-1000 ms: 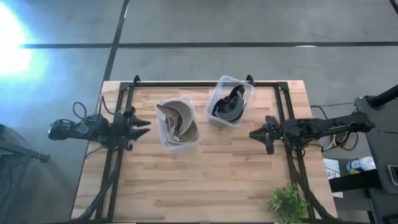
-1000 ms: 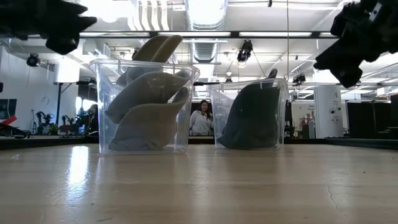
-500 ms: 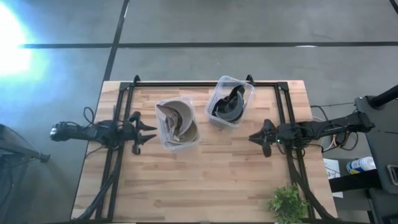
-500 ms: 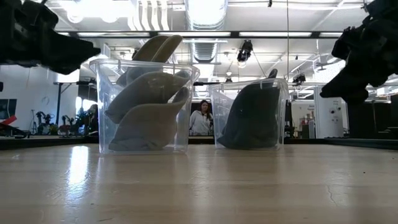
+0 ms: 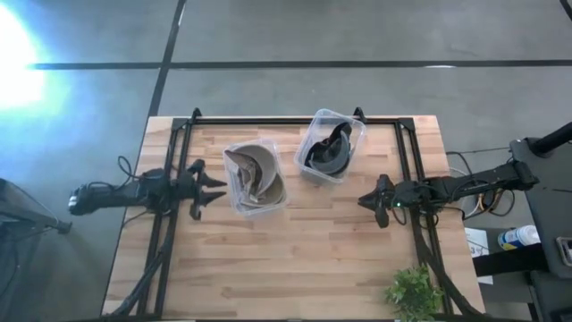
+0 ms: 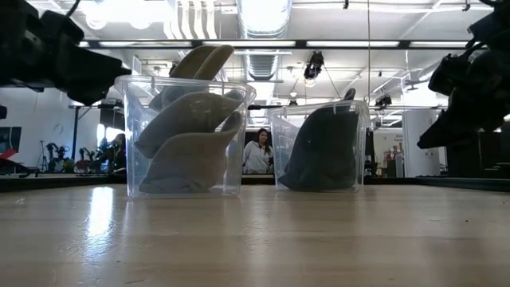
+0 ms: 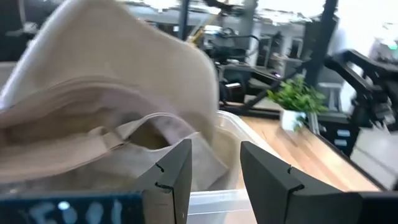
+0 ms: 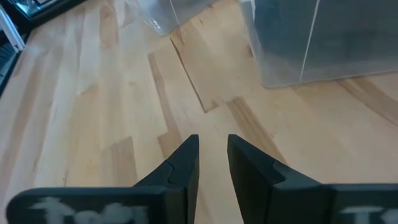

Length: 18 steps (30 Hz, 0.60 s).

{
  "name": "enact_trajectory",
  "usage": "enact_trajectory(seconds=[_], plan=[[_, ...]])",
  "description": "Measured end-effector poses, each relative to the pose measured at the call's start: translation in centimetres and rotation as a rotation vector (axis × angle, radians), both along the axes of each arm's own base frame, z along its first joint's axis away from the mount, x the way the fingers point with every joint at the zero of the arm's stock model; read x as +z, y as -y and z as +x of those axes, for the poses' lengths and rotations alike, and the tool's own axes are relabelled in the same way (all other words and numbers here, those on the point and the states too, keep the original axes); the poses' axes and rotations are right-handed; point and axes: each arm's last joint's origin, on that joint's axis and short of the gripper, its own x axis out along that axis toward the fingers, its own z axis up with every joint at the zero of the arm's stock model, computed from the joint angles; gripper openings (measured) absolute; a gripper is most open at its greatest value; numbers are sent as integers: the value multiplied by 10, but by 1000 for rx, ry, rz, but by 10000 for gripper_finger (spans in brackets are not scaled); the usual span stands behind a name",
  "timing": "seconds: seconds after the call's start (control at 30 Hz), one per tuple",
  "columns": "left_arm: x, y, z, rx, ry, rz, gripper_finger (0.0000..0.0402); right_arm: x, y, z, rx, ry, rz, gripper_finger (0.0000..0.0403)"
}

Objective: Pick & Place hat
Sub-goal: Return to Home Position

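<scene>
Two clear bins stand on the wooden surface (image 5: 295,259), apart from each other. The left bin (image 5: 239,202) sits at about 11 o'clock from the surface's middle and holds tan caps (image 5: 259,174) stacked on edge, the topmost reaching above its rim. The right bin (image 5: 353,143) sits at about 1 o'clock and holds dark caps (image 5: 326,154), also on edge. The left gripper (image 5: 220,188) hangs at 9 o'clock of the left bin, just beside its wall, its fingers spread and holding nothing. The right gripper (image 5: 362,199) hangs at about 5 o'clock of the right bin, clear of it, its fingers parted by a narrow gap and empty. One small green plant (image 5: 414,291) stands at the surface's 4 o'clock corner. A person (image 6: 257,151) shows in the room beyond, seen between the bins.
</scene>
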Motion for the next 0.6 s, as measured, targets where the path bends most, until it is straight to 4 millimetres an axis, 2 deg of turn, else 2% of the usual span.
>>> enact_trajectory(seconds=[0.17,0.6], plan=[[0,-6,0,60,6,-74,131,-1,0,0,0,-3,0,83],[0,-6,0,59,-5,-79,131,-1,0,0,1,-2,-1,68]])
